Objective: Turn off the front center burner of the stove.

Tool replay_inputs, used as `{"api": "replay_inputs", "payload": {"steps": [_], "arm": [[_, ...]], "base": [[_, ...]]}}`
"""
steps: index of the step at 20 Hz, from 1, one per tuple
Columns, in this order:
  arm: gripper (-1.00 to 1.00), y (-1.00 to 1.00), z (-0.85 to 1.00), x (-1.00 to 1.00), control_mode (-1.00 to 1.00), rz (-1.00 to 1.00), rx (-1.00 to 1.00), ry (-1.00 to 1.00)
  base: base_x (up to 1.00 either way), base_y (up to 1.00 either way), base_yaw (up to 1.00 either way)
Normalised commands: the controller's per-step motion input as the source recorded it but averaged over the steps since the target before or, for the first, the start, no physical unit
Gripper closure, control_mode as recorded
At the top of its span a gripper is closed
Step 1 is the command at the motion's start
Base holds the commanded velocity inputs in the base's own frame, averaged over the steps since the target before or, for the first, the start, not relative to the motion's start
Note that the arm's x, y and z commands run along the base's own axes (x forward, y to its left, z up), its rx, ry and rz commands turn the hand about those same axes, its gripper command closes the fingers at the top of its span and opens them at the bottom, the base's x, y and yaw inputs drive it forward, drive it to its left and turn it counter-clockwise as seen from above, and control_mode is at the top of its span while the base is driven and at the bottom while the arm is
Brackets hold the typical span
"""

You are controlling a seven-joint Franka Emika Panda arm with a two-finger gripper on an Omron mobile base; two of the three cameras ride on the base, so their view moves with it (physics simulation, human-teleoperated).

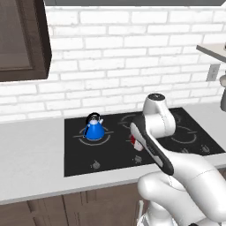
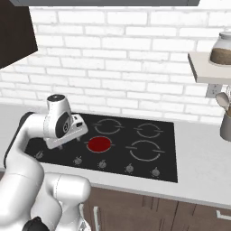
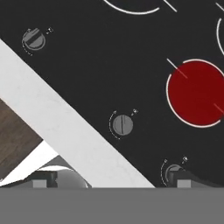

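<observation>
- The front center burner point(image 2: 99, 144) glows red on the stove point(image 2: 167, 153), just behind the row of knobs along its front edge.
- The hand point(image 3: 109, 183) hovers above the stove's front edge, fingers set wide, holding nothing.
- One fingertip point(image 3: 183, 180) sits by a knob point(image 3: 173, 171); another knob point(image 3: 122, 125) lies between the fingers' line.
- Judged best: confirm which knob serves the red burner, centre over it, descend squarely, then turn.

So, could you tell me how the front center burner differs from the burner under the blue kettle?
The front center burner is a solid glowing red disc, while the burner under the kettle shows only thin grey ring marks on black glass. The red one is bare; the other carries the blue kettle. The red one sits nearer the knob row. Both are round zones on the same stove.
</observation>
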Motion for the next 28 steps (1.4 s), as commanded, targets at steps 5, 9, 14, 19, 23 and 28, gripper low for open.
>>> {"api": "replay_inputs", "payload": {"steps": [5, 9, 14, 19, 23, 28], "arm": [[-1.0, 0.0, -0.25, 0.16, -1.0, 0.05, -0.02, -0.01], [-1.0, 0.0, -0.25, 0.16, -1.0, 0.01, 0.0, -0.03], [-1.0, 0.0, -0.31, 0.09, -1.0, 0.01, 0.0, 0.0], [-1.0, 0.0, -0.45, 0.0, -1.0, 0.0, 0.0, 0.0], [-1.0, 0.0, -0.37, 0.0, -1.0, 0.0, 0.0, 0.0], [-1.0, 0.0, -0.27, 0.15, -1.0, 0.0, 0.0, 0.0]], "base": [[0.0, 0.0, 0.0], [0.0, 0.0, 0.0], [0.0, 0.0, 0.0], [0.0, 0.0, 0.0], [0.0, 0.0, 0.0], [0.0, 0.0, 0.0]]}}
